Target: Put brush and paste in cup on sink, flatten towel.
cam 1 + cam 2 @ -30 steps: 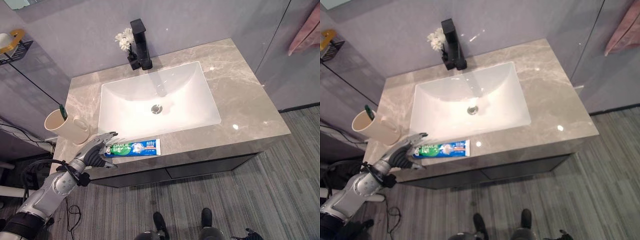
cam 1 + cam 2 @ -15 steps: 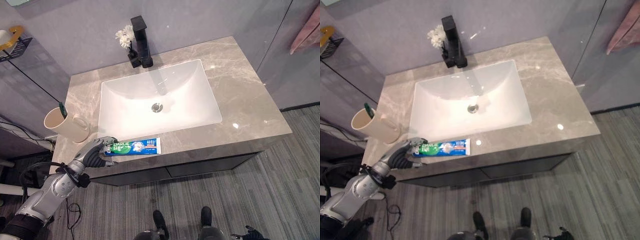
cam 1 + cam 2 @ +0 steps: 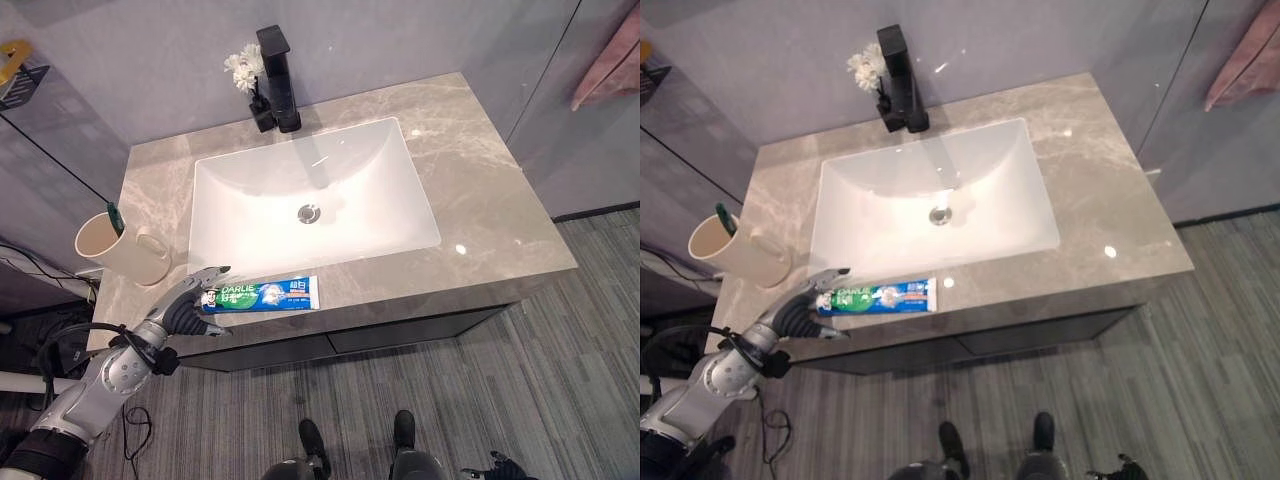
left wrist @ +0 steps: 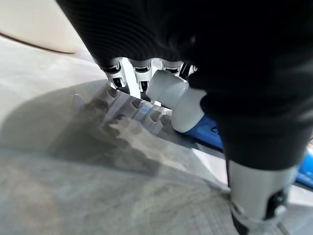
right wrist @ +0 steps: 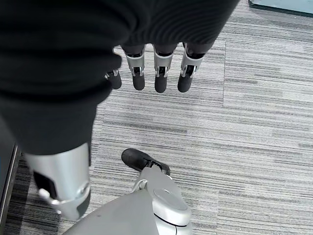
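Observation:
A green and blue toothpaste tube [image 3: 258, 294] lies flat on the counter's front strip, its white cap [image 4: 166, 88] pointing left. My left hand [image 3: 185, 310] is at that cap end, open. Its fingers [image 4: 142, 73] reach over the cap and its thumb is on the near side. A beige cup [image 3: 110, 247] stands upright just behind the hand at the counter's left edge, with a green toothbrush [image 3: 114, 218] in it. A pink towel [image 3: 610, 55] hangs at the far right on the wall. My right hand [image 5: 161, 68] hangs open over the floor.
The white basin [image 3: 310, 200] is sunk into the grey marble counter [image 3: 480, 210]. A black faucet [image 3: 278, 80] and white flowers [image 3: 243, 68] stand behind it. A wire shelf [image 3: 22, 72] hangs on the left wall. The counter's front edge runs just below the tube.
The whole picture has shifted slightly. My left hand's fingers curled over the cap end half a second ago and are straighter again now. The tube has not moved.

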Available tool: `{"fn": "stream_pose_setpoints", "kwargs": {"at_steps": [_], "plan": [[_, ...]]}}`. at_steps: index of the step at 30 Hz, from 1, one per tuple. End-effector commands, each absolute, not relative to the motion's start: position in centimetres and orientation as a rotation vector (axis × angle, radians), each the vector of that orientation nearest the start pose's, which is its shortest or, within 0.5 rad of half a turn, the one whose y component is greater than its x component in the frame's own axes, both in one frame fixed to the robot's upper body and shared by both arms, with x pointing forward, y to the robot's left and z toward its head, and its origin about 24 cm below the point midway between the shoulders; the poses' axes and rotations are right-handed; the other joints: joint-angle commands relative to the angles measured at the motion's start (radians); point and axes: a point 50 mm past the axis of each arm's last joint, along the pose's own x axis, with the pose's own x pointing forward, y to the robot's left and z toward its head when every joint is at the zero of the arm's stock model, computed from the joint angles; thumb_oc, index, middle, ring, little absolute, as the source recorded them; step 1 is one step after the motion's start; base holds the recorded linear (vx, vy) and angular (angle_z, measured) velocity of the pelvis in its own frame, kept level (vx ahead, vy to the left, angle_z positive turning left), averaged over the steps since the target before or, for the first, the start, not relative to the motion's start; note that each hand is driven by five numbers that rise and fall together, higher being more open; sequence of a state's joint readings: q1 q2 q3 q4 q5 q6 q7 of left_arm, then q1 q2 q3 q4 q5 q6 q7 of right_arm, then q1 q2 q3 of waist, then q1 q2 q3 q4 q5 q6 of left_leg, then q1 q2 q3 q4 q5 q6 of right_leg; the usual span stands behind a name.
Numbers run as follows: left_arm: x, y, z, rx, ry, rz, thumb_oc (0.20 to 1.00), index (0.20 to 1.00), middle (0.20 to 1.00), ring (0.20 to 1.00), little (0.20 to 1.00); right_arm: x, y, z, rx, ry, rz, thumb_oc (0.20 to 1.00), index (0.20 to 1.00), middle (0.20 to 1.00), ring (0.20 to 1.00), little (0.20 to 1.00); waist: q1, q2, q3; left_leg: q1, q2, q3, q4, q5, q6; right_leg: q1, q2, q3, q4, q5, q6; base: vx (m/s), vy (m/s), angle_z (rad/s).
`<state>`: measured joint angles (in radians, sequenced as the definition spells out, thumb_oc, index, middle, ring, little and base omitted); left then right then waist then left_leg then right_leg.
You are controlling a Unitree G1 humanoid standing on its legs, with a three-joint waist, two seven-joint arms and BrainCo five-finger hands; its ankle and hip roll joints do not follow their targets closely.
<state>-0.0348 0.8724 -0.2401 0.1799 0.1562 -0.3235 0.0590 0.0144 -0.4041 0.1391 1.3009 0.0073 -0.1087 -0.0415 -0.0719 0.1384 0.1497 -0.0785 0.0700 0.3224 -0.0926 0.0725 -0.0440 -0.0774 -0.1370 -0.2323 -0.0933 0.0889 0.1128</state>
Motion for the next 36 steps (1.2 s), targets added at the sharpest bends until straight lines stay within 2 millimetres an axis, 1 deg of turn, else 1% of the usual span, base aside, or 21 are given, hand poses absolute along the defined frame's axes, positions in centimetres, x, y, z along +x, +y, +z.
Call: {"fn": "stream_pose_setpoints", "kwargs": {"at_steps": [1, 2, 4, 20, 21, 26, 33, 36], "plan": [[26.39, 26.91, 9.56, 0.904, -0.187, -0.136, 1.000, 1.000, 1.000, 1.000, 1.000, 9.01, -29.86, -14.05, -0.442, 1.176, -0.178, 1.000, 1.000, 1.000, 1.000, 1.000, -0.024, -0.001, 0.015, 0.067, 0.038, -0.046, 0.005, -0.025, -0.060, 0.035, -0.038, -0.002, 0.017, -0.003, 0.078, 0.00, 0.000, 0.00], [26.38, 26.81, 9.32, 0.847, -0.187, -0.113, 1.000, 1.000, 1.000, 1.000, 1.000, 8.89, -29.80, -14.11, -0.440, 1.180, -0.177, 1.000, 1.000, 1.000, 1.000, 1.000, -0.024, -0.002, 0.015, 0.068, 0.038, -0.046, 0.005, -0.023, -0.060, 0.037, -0.037, -0.003, 0.017, -0.003, 0.077, 0.00, 0.000, 0.00], [26.38, 26.75, 9.48, 0.833, -0.198, -0.105, 1.000, 1.000, 1.000, 1.000, 1.000, 8.76, -29.80, -14.14, -0.440, 1.185, -0.178, 1.000, 1.000, 1.000, 1.000, 1.000, -0.024, -0.002, 0.015, 0.067, 0.038, -0.048, 0.005, -0.023, -0.060, 0.038, -0.036, -0.003, 0.017, -0.004, 0.076, 0.00, 0.000, 0.00], [26.44, 26.85, 9.83, 0.814, -0.224, -0.064, 1.000, 1.000, 1.000, 1.000, 1.000, 8.55, -29.37, -14.36, -0.427, 1.189, -0.172, 1.000, 1.000, 1.000, 1.000, 1.000, -0.024, -0.004, 0.013, 0.067, 0.034, -0.054, 0.005, -0.027, -0.059, 0.043, -0.038, -0.011, 0.017, -0.004, 0.075, 0.00, 0.000, 0.00], [26.49, 26.82, 9.87, 0.808, -0.228, -0.059, 0.944, 0.944, 0.944, 0.944, 0.944, 8.50, -29.41, -14.36, -0.430, 1.191, -0.172, 1.000, 1.000, 1.000, 1.000, 1.000, -0.023, -0.005, 0.014, 0.068, 0.034, -0.055, 0.005, -0.028, -0.059, 0.043, -0.038, -0.011, 0.018, -0.004, 0.075, 0.00, 0.000, 0.00], [26.52, 26.72, 9.64, 0.807, -0.226, -0.056, 0.931, 0.931, 0.931, 0.931, 0.931, 8.58, -29.35, -14.37, -0.433, 1.189, -0.171, 1.000, 1.000, 1.000, 1.000, 1.000, -0.023, -0.005, 0.013, 0.067, 0.033, -0.055, 0.005, -0.028, -0.059, 0.042, -0.038, -0.011, 0.017, -0.004, 0.074, 0.00, 0.000, 0.00], [26.43, 26.45, 9.16, 0.797, -0.217, -0.060, 0.878, 0.878, 0.878, 0.878, 0.878, 8.81, -29.14, -14.40, -0.429, 1.180, -0.170, 1.000, 1.000, 1.000, 1.000, 1.000, -0.022, -0.008, 0.014, 0.066, 0.035, -0.054, 0.005, -0.027, -0.059, 0.040, -0.036, -0.009, 0.018, -0.003, 0.074, 0.00, 0.000, 0.00], [26.48, 26.33, 9.13, 0.821, -0.216, -0.076, 0.843, 0.843, 0.843, 0.843, 0.843, 8.87, -29.12, -14.39, -0.431, 1.179, -0.168, 1.000, 1.000, 1.000, 1.000, 1.000, -0.022, -0.009, 0.015, 0.065, 0.035, -0.055, 0.005, -0.027, -0.059, 0.040, -0.036, -0.008, 0.018, -0.004, 0.073, 0.00, 0.000, 0.00]]}}
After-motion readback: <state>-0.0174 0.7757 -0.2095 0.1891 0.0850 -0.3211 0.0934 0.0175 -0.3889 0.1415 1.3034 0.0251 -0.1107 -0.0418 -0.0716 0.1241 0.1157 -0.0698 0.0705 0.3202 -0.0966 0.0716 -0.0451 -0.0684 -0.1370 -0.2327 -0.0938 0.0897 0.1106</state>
